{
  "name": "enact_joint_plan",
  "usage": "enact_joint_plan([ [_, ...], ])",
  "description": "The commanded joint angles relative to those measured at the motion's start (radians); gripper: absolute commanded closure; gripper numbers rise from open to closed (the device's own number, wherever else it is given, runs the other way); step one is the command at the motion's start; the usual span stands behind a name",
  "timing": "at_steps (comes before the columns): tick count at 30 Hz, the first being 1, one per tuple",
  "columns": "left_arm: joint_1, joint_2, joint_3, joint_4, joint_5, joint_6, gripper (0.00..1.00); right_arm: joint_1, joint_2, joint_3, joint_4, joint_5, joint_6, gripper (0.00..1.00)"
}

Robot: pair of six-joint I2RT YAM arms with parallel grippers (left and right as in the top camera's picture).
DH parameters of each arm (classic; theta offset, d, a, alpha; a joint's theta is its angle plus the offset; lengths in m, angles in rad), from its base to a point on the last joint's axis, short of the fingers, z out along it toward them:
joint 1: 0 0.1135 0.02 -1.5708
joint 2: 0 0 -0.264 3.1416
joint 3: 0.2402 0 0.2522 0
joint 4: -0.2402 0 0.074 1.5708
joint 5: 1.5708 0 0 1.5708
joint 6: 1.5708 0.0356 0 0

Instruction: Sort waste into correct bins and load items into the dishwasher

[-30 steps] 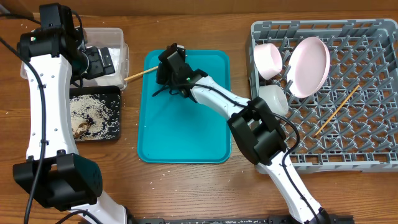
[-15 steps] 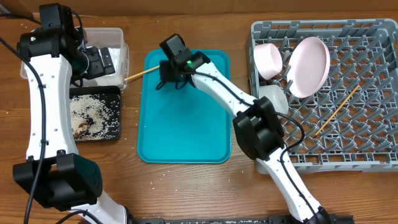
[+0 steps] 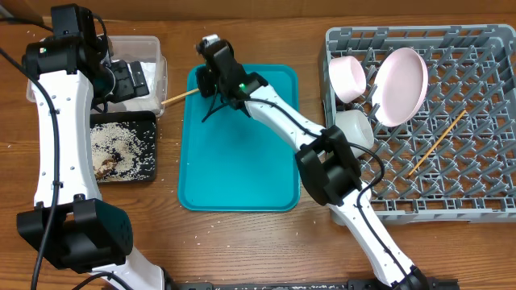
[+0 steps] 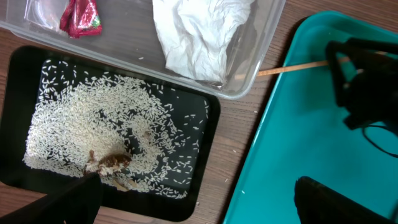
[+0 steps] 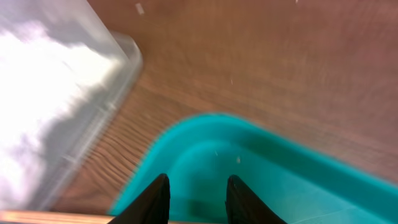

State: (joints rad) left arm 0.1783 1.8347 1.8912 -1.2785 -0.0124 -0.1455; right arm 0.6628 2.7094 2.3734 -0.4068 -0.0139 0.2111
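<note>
The task looks nearly finished. The waste seems sorted and most dishes are racked, so what appears left is one loose chopstick (image 3: 181, 95).

Nearest on the left of the desk (image 3: 242, 242), the black tray (image 3: 150, 121) holds the rice (image 4: 93, 130), spread across its floor, with brown scraps (image 4: 109, 163) at the near edge of the heap. To its right the teal tray (image 3: 238, 169) has nothing lying flat in it. Filling the right side, the rack (image 3: 451, 193) carries a second chopstick (image 3: 435, 143) lying slantwise over the pegs. A white bowl (image 3: 352, 127) sits at its left wall, a pink bowl (image 3: 348, 78) is beyond that, and the plate (image 3: 401, 84) stands on edge beside them.

Farther back on the left, the tub (image 3: 156, 60) contains the red wrapper (image 4: 81, 15) and the napkin (image 4: 196, 34). The left gripper (image 4: 199, 205) hangs over the tub and black tray with its jaws spread wide and holding nothing.

The loose chopstick lies across the teal tray's far left rim, with one end pointing out toward the tub. The right gripper (image 5: 196, 202) is at that corner with its jaws partly open. Teal shows through the gap, and the chopstick runs along the bottom edge of the wrist view, not between the tips. That view is blurred, so I cannot tell whether the jaws touch it. The chopstick has yet to be gripped and carried to the rack.
</note>
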Motion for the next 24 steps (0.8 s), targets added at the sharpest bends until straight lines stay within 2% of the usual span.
enact_joint_plan([
  [1, -0.002, -0.002, 0.0, 0.0, -0.006, 0.023, 0.0, 0.005, 0.047, 0.021, 0.013, -0.011, -0.022, 0.67],
  [7, -0.002, -0.002, 0.0, 0.0, -0.006, 0.023, 0.0, 0.005, 0.047, 0.023, -0.056, -0.01, -0.022, 0.67],
  [11, -0.002, -0.002, 0.0, 0.0, -0.006, 0.023, 0.0, 0.005, 0.034, 0.024, -0.24, -0.023, -0.002, 0.67],
  [16, -0.002, -0.002, 0.0, 0.0, -0.006, 0.023, 0.0, -0.007, -0.02, 0.024, -0.496, -0.133, 0.001, 0.67],
  [20, -0.002, -0.002, 0.0, 0.0, -0.006, 0.023, 0.0, -0.011, -0.094, 0.024, -0.653, -0.148, -0.077, 0.66],
  [24, -0.002, -0.002, 0.0, 0.0, -0.006, 0.023, 0.0, -0.01, -0.183, 0.024, -0.782, -0.146, -0.082, 0.6],
])
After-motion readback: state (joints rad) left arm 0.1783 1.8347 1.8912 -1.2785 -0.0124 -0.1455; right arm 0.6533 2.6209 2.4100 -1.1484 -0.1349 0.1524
